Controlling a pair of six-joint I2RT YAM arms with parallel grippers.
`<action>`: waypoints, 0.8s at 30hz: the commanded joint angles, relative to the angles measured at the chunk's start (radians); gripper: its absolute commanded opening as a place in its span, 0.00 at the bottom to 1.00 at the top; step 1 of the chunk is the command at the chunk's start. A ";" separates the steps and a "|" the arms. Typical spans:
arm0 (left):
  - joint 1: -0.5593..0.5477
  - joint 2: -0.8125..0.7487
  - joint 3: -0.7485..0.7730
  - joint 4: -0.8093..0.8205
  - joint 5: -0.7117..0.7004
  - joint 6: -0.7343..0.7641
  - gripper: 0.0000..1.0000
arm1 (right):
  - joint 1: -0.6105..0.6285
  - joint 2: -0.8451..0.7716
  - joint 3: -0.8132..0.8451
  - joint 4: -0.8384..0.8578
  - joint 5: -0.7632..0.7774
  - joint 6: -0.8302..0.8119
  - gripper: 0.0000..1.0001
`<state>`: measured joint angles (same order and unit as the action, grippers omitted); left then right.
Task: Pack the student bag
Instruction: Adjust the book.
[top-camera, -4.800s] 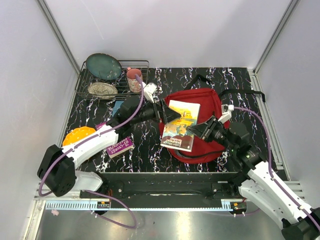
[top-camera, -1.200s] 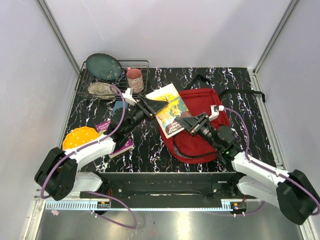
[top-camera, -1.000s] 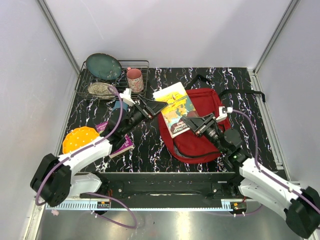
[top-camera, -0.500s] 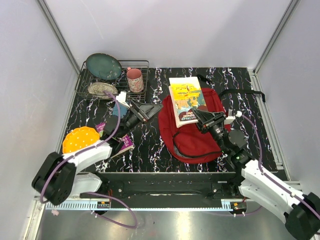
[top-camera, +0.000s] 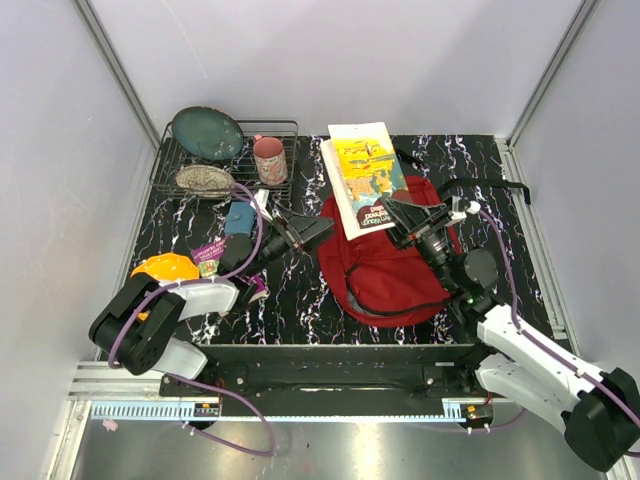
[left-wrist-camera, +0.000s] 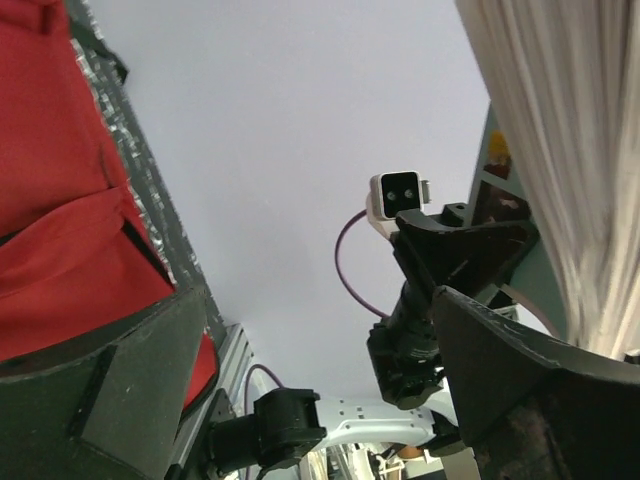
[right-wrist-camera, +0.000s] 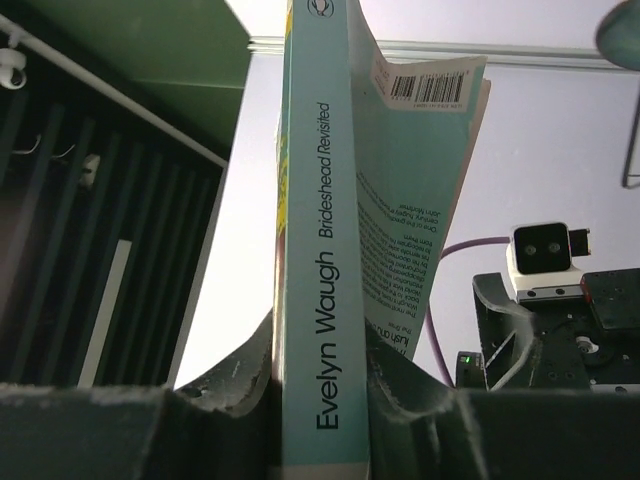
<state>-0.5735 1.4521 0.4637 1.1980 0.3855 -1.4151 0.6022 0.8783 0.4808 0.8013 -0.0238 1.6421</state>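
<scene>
The student bag (top-camera: 385, 270) lies flat on the table (top-camera: 300, 290), right under the right gripper (top-camera: 400, 216) and just to the right of the left gripper (top-camera: 318, 228). The right one is clamped on a paperback (top-camera: 365, 175), which sticks out past its fingers over the bag's far edge. The left one's spread wide with nothing in it, pointing at the bag.
</scene>
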 joint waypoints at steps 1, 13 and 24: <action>-0.009 -0.070 0.027 0.440 -0.002 0.028 0.99 | -0.004 -0.059 0.055 0.117 -0.015 -0.013 0.00; -0.089 -0.075 0.184 0.468 0.024 0.073 0.99 | -0.004 0.004 0.021 0.265 -0.054 0.030 0.00; -0.091 -0.093 0.208 0.468 0.032 0.061 0.99 | -0.004 -0.076 -0.050 0.170 -0.015 0.007 0.00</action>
<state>-0.6636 1.3937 0.6117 1.2518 0.4065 -1.3586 0.6018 0.8429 0.4309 0.8772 -0.0441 1.6592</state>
